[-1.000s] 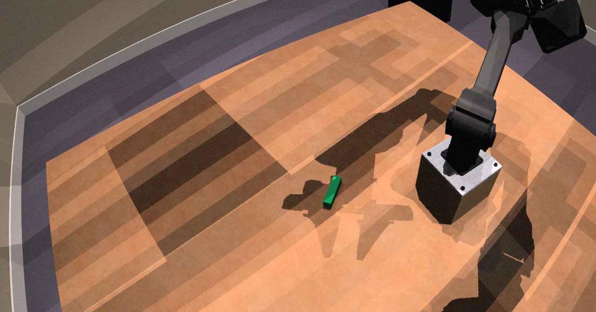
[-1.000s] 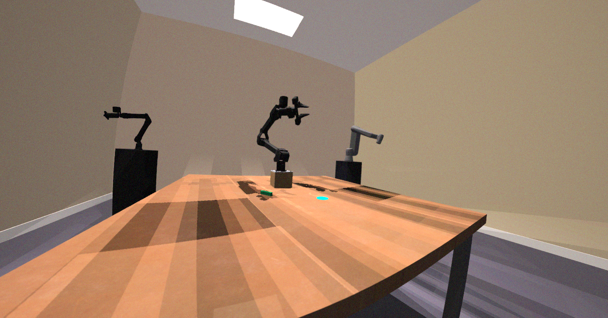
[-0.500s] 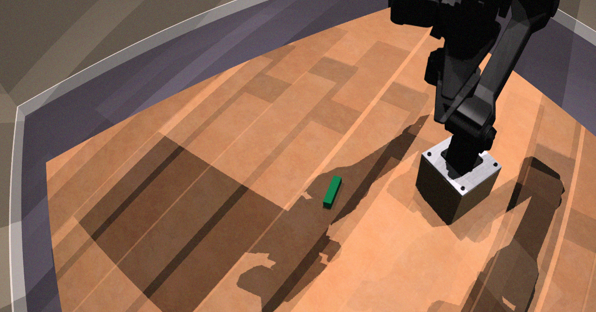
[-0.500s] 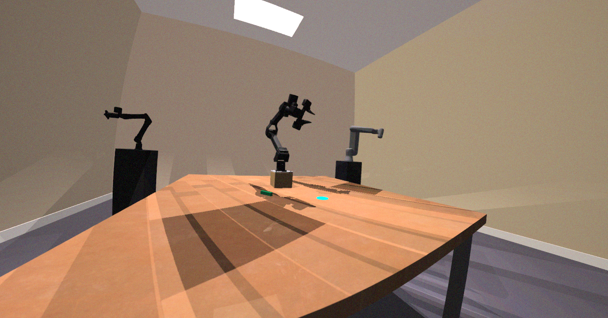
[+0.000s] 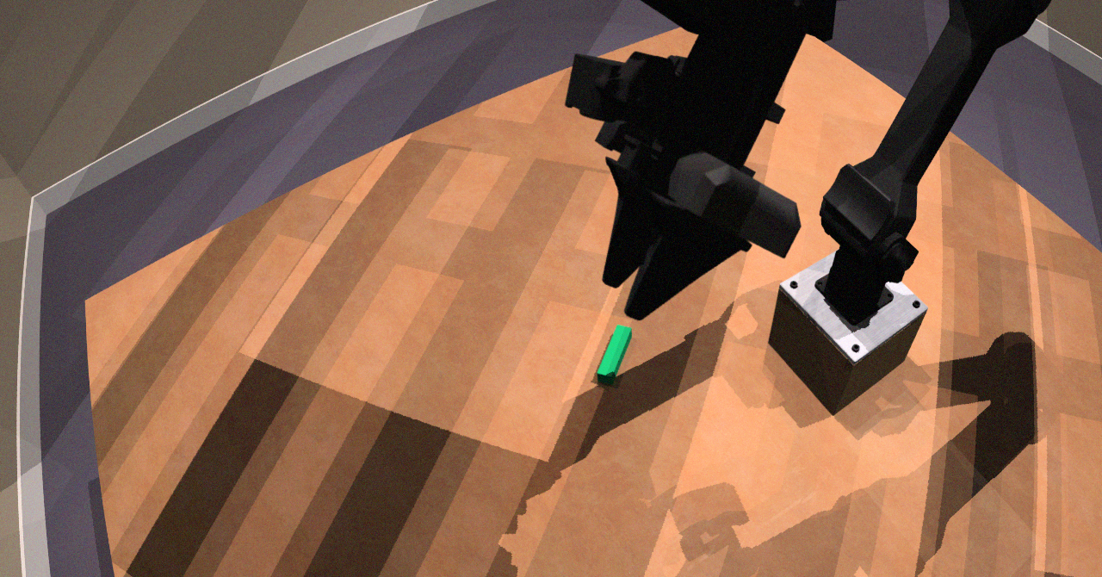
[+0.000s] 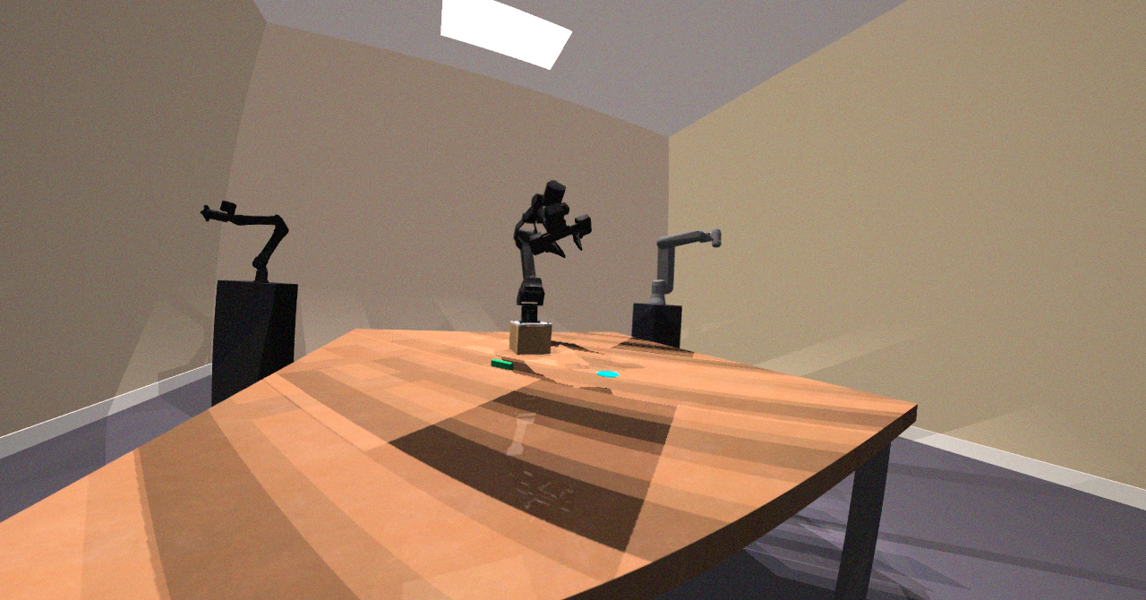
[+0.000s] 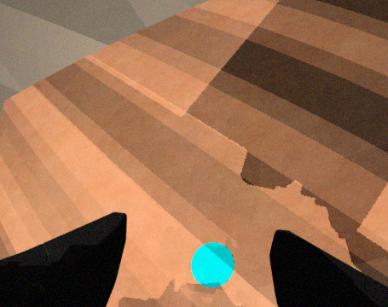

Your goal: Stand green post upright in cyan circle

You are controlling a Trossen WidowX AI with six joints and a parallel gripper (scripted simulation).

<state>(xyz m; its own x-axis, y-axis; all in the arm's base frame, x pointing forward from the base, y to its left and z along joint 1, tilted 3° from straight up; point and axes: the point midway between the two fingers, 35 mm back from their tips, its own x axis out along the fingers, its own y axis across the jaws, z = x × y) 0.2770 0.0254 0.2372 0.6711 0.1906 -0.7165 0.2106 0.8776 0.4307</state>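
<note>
wrist view is showing the gripper (image 7: 196, 285) hanging high over the desk (image 6: 801, 404) with its jaws about half open and gripping nothing, the cyan circle (image 7: 212, 265) sitting between the fingertips; the green post (image 5: 614, 355) is lying flat on the desk near the arm's base block (image 5: 801, 342), well apart from the circle; judging from this, the gripper is aiming at the circle rather than the post, so a descent now is risking closing on nothing; a half-open span is also leaving little margin around the post.

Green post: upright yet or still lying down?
Still lying. The green post rests flat on the table, long side down, apart from the cyan circle. The tool hangs above it, open and holding nothing.
</note>
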